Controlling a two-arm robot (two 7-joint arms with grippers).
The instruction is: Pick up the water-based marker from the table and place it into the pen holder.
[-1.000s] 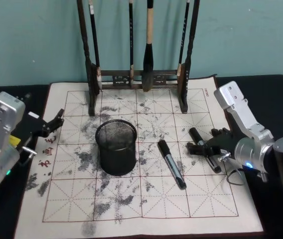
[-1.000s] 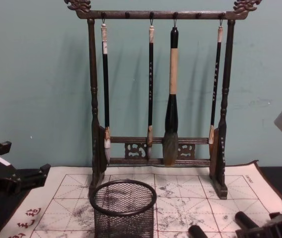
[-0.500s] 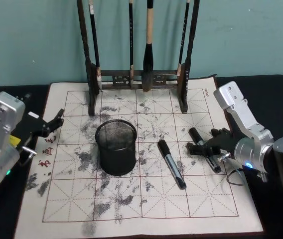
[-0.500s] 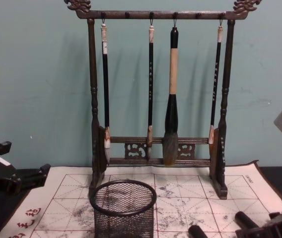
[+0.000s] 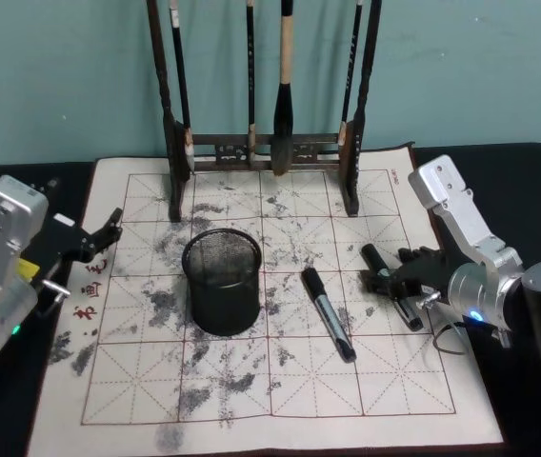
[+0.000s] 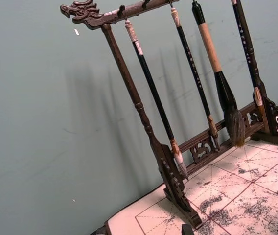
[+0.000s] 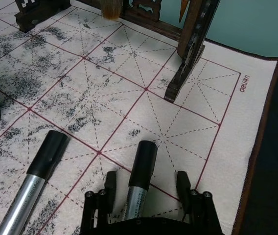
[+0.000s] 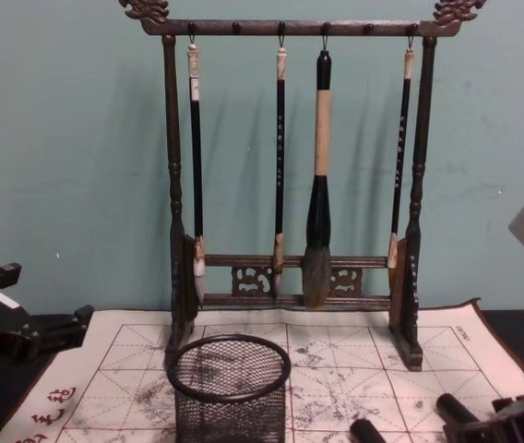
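Two water-based markers with black caps and silver barrels lie on the practice mat. One marker [image 5: 328,314] [image 7: 34,181] rests in the middle, just right of the pen holder [image 5: 221,281] [image 8: 230,388], a round black mesh cup standing upright. The other marker [image 5: 375,259] [image 7: 140,171] lies farther right. My right gripper [image 5: 382,284] [image 7: 146,188] is low over it and open, one finger on each side of the barrel, not closed on it. My left gripper [image 5: 99,238] is parked open at the mat's left edge.
A tall dark wooden brush rack [image 5: 266,152] [image 8: 294,295] with several hanging brushes stands at the back of the ink-stained white mat [image 5: 251,381]. Its right foot [image 7: 180,78] is just beyond the right gripper. Black tabletop surrounds the mat.
My right gripper has begun closing toward the right-hand marker. The markers, the pen holder and the left arm have not moved.
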